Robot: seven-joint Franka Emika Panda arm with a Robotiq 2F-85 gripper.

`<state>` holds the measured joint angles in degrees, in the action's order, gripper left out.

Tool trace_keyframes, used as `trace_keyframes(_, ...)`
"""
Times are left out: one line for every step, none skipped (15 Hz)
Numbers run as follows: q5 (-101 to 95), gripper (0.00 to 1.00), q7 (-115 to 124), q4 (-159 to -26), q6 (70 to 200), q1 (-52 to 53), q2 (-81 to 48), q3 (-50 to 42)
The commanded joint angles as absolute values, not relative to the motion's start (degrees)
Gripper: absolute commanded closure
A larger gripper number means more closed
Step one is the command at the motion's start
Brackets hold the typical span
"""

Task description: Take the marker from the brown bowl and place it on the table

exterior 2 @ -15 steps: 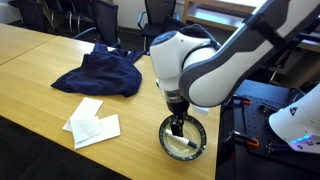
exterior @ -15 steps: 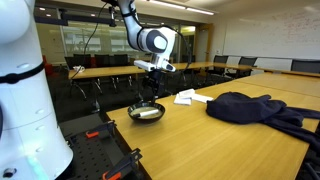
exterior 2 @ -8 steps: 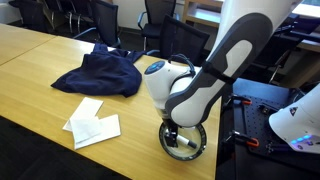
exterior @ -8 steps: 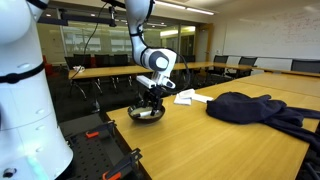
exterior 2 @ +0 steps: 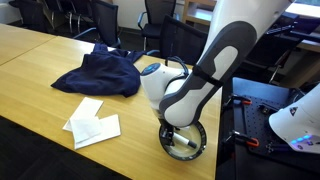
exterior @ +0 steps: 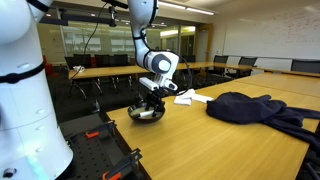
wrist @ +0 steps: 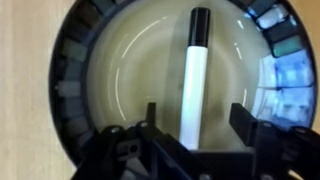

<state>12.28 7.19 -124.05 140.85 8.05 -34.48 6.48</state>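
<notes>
In an exterior view the light wooden counter point(exterior 2: 40, 95) carries, from the left, two white folded papers point(exterior 2: 93, 128) with a crumpled navy cloth point(exterior 2: 100, 72) behind them. At the right, close to the counter's edge, stands the brown bowl point(exterior 2: 186, 145). The arm point(exterior 2: 175, 90) is bent low over the bowl, and its wrist hides part of the inside.

The wrist view shows what that angle hides. The bowl's dark rim runs down the left side, then comes its pale inside. The marker point(wrist: 193, 85) lies flat on the bottom, a little right of centre, with its dark cap pointing away from the camera. The gripper point(wrist: 197, 112) is down within the rim with its jaws apart, one finger on each side of the white barrel near the uncapped end. A gap shows on both sides, so nothing is clamped.

As I judge it, the approach and the lowering are done and the gripper is lined up for the grasp. The marker has not left the bowl. What remains is to close on the barrel, lift it over the rim, carry it to a bare stretch of counter and let go, which is most of the task.
</notes>
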Motion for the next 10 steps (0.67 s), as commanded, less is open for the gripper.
trace_keyframes(12.33,0.49,8.64,-123.55,141.38,8.33,-35.03,6.36)
trace_keyframes(12.33,0.58,8.61,-123.64,141.40,8.33,-35.02,6.38)
trace_keyframes(12.46,0.64,8.39,-123.90,141.67,8.21,-34.80,6.51)
trace_keyframes(12.47,0.71,8.56,-124.13,141.90,8.29,-34.46,6.46)
trace_keyframes(12.58,0.79,8.35,-124.37,142.02,8.20,-34.05,6.59)
trace_keyframes(12.68,0.86,8.74,-124.87,142.05,8.29,-33.17,6.55)
trace_keyframes(12.66,0.95,8.76,-125.20,142.19,8.35,-32.56,6.60)
trace_keyframes(12.80,0.99,8.71,-125.67,142.47,8.30,-31.76,6.75)
trace_keyframes(13.13,0.98,8.47,-126.16,142.87,8.10,-30.89,7.05)
trace_keyframes(13.15,0.95,8.44,-126.85,143.26,8.09,-29.56,7.10)
